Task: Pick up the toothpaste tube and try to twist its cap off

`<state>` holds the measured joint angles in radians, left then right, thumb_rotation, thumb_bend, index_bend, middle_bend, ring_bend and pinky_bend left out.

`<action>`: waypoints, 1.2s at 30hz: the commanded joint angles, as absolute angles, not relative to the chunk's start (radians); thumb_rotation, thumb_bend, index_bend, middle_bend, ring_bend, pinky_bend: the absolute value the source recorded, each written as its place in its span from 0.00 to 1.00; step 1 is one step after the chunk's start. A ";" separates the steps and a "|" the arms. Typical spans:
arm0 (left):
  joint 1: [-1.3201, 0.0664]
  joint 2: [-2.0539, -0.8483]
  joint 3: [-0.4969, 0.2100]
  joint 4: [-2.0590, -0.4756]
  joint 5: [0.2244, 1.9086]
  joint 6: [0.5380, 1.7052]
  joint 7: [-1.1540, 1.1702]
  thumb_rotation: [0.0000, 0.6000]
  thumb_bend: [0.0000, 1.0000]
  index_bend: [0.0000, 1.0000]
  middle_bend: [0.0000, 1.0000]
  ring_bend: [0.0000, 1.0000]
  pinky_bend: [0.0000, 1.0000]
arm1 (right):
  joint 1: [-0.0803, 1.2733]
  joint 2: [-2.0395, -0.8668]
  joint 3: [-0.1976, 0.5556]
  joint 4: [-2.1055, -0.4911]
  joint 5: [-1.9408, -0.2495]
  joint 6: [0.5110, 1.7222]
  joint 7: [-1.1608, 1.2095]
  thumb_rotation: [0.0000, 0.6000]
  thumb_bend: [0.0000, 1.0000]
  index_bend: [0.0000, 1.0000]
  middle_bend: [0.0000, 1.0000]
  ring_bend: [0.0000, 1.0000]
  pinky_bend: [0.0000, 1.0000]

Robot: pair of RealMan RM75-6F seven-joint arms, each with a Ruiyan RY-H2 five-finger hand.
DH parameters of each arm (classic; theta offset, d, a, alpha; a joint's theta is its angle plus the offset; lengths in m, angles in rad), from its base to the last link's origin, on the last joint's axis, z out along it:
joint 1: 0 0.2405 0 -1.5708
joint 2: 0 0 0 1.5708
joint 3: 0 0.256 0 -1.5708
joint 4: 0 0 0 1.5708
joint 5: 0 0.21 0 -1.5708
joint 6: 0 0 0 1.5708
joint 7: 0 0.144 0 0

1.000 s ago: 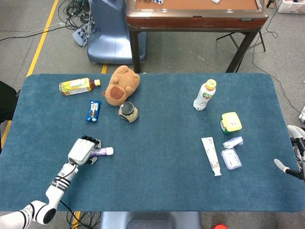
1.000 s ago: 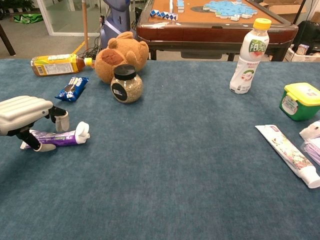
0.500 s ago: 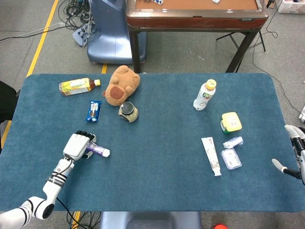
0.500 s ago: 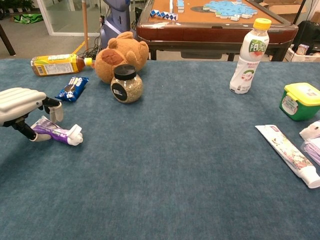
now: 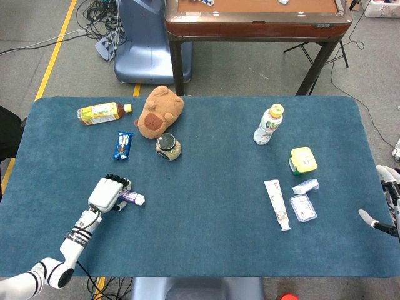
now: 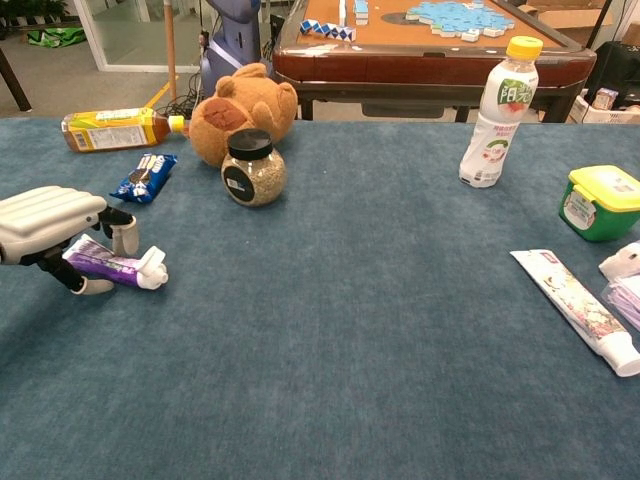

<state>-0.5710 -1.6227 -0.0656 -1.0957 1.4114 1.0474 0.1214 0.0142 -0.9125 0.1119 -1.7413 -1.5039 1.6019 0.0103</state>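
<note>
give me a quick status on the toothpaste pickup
Left hand fingers around purple toothpaste tube, cap still on. Right hand idle at table edge. Nothing blocking.

A table topped with dark blue felt-like cloth (image 5: 206,237) carries everything. At its far left lies a yellow-labelled drink bottle on its side (image 5: 103,112), with a blue snack packet (image 5: 124,145) nearer the front. A brown plush toy (image 5: 160,110) lies just behind a round glass jar with a black lid (image 5: 168,147). A small purple toothpaste tube with a white cap (image 6: 115,266) lies toward the near left. On the right stand a white bottle with a yellow cap (image 5: 269,125) and a green box with a yellow lid (image 5: 302,160); a long white toothpaste tube (image 5: 277,204) and two small clear packets (image 5: 304,207) lie nearby.
</note>
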 commanded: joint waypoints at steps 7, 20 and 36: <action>-0.580 -1.625 -0.074 -1.088 1.403 1.036 0.121 1.00 0.26 0.46 0.46 0.32 0.28 | 0.010 -0.911 0.108 -1.741 -1.506 1.603 0.018 1.00 0.00 0.10 0.17 0.12 0.11; -0.585 -1.605 -0.083 -1.082 1.425 1.068 0.076 1.00 0.33 0.55 0.58 0.42 0.38 | 0.029 -0.907 0.110 -1.748 -1.525 1.584 0.006 1.00 0.00 0.10 0.18 0.12 0.11; -0.630 -1.436 -0.120 -1.373 1.468 1.083 0.047 1.00 0.36 0.58 0.68 0.51 0.45 | 0.261 -0.861 0.138 -1.904 -1.790 1.391 -0.016 1.00 0.11 0.13 0.20 0.12 0.11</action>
